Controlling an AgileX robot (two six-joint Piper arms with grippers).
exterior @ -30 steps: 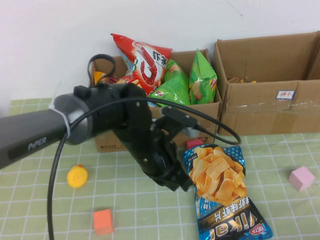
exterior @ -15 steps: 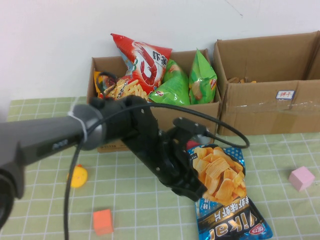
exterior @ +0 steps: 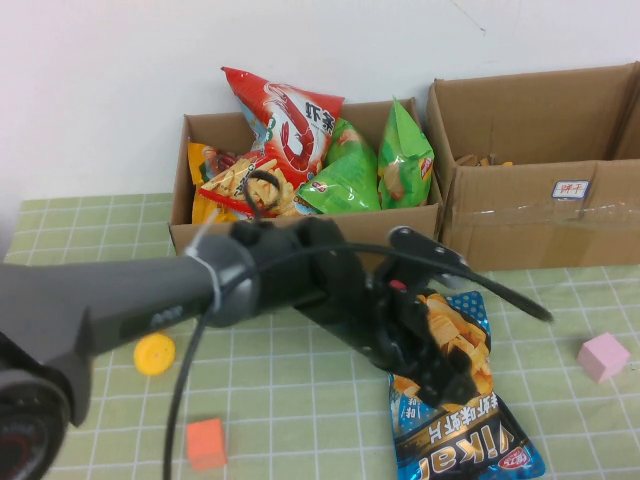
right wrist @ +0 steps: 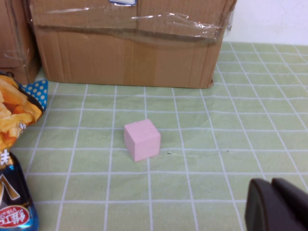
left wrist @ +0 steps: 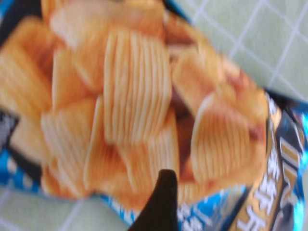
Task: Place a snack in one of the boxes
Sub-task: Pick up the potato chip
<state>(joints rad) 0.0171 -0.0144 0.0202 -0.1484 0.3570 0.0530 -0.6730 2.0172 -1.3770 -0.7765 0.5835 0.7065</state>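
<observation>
Left hand reaching for the blue chip bag

The left hand [exterior: 432, 352] hovers released over the blue chip bag [exterior: 455, 400], flat on the worktop [exterior: 90, 420] before the boxes [exterior: 545, 165]; next it must clench and lift. The right hand [right wrist: 276, 207], raised with a pink cube [right wrist: 141, 139] ahead, looks pressed together, holding nothing.

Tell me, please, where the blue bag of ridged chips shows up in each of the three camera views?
High view: blue chip bag flat on the mat, lower centre-right, under the left gripper.
Left wrist view: bag fills the frame.
Right wrist view: bag at the left edge.
Shared landmark: pink cube.
</observation>
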